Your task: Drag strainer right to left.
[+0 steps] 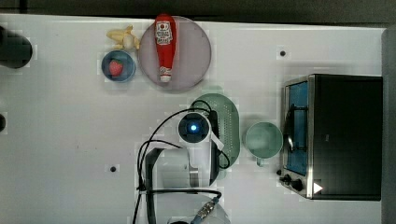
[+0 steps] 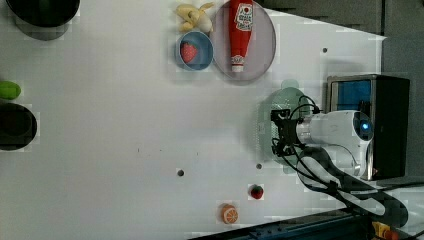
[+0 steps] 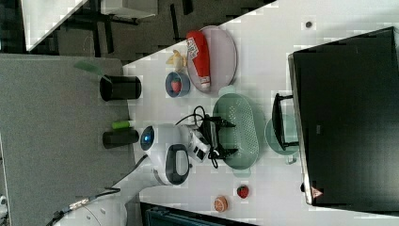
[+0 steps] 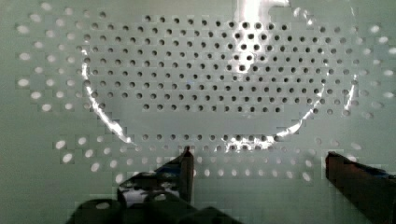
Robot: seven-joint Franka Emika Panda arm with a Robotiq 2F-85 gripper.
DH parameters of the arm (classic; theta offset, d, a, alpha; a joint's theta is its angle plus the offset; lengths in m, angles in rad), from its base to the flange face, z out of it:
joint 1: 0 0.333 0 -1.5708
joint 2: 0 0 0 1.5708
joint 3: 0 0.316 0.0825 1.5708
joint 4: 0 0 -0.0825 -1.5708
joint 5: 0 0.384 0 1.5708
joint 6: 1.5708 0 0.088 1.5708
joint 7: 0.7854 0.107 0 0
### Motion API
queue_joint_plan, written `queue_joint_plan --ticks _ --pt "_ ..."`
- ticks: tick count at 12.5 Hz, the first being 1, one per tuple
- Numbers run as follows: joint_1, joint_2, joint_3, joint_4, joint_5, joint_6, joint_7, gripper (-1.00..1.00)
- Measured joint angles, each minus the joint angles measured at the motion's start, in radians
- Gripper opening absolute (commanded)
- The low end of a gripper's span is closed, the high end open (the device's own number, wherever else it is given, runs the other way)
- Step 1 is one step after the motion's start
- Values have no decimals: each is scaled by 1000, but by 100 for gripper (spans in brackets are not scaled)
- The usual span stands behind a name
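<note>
One gripper (image 3: 225, 137), fingers spread wide and holding nothing, poised low inside the strainer (image 3: 240, 129), pointing down at its perforated floor.

Strainer: mint plastic, judged light, stiff and free-sliding on the bench (image 1: 70, 140); best pushed from inside against a long wall.

Location: in the top view, between arm and green cup (image 1: 264, 139), left of the toaster oven (image 1: 336, 135).
</note>
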Motion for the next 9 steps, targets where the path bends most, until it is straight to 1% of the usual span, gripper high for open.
queue_joint_plan --ticks 2,3,6,9 --pt "11 -9 25 0 13 12 42 100" --pt "26 -7 35 -2 32 20 62 100" --pt "86 23 50 29 25 21 110 100" --pt "162 35 75 61 93 -3 160 100"
